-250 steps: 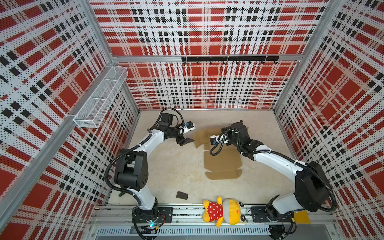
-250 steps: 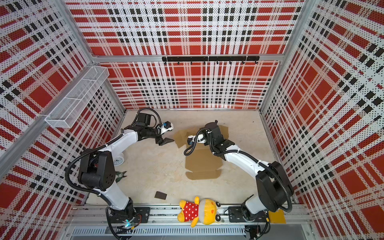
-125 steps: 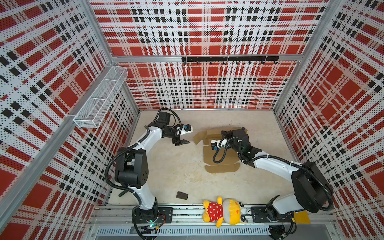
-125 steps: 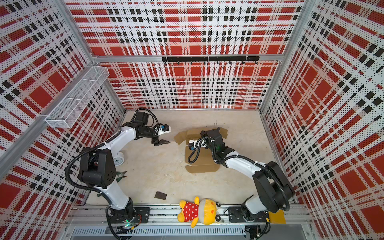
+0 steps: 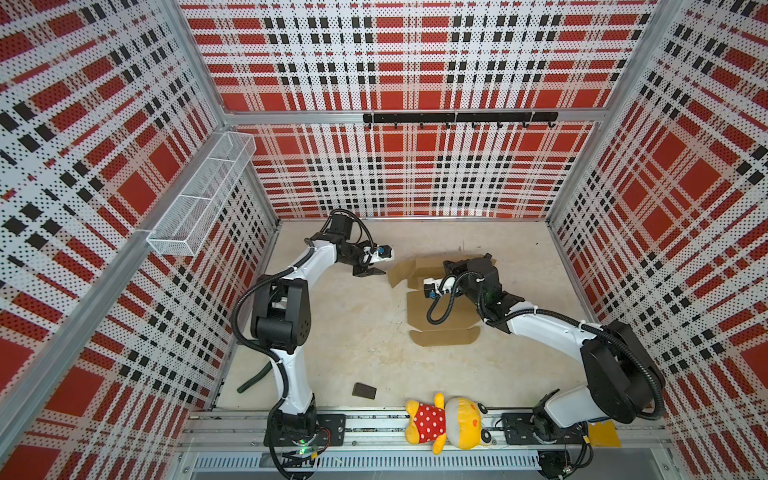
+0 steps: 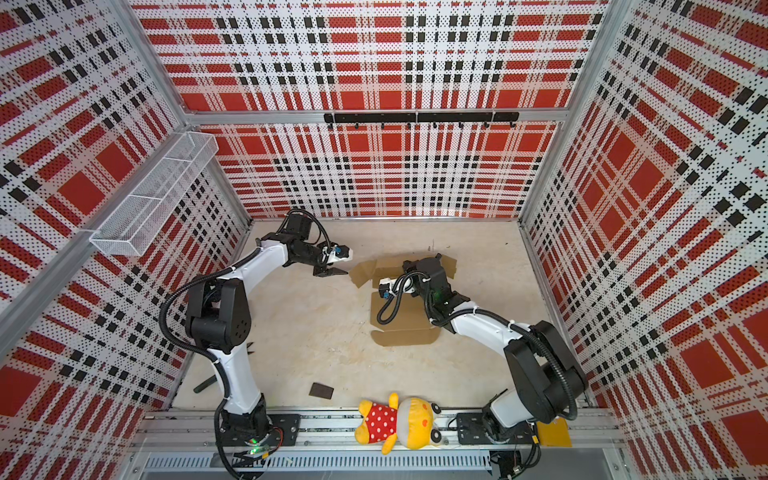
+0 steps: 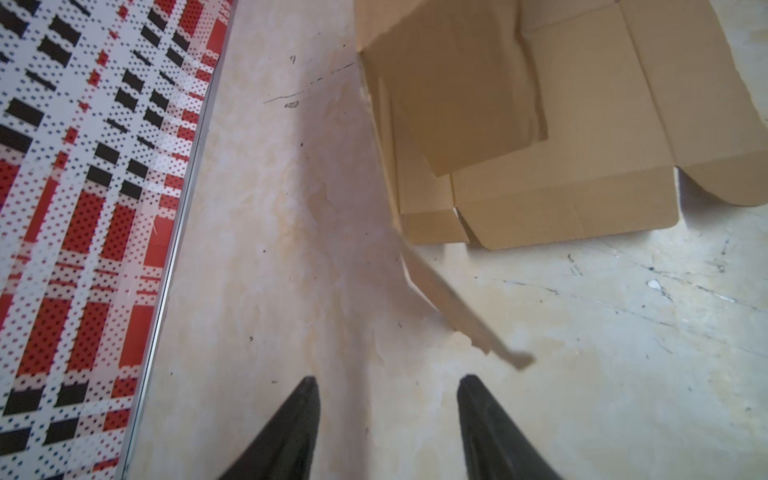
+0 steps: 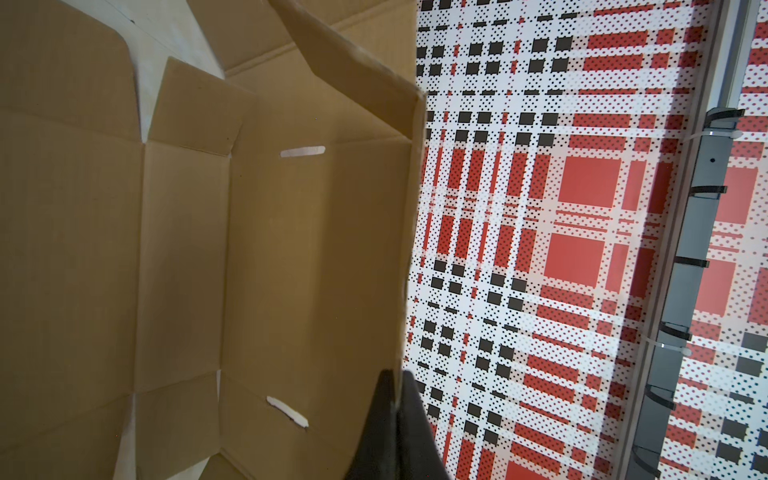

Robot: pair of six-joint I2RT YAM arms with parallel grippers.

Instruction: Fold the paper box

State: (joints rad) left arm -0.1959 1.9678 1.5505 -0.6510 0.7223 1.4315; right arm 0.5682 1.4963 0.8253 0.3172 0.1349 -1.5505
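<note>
On beige floor point(image 5: 353, 332), right end effector point(image 8: 395, 390) pinches the paper box point(image 5: 417, 309) at its raised edge; left end effector point(image 7: 388, 380) gapes nearby.

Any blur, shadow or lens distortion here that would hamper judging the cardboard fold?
In both top views: sharp, though the wide lens splays the walls; the paper box reads clearly. Left wrist: the flap edge nearest the open left gripper is smeared, with a soft shadow on the table. Right wrist: the right gripper is a dark silhouette; the hook rail is soft.
</note>
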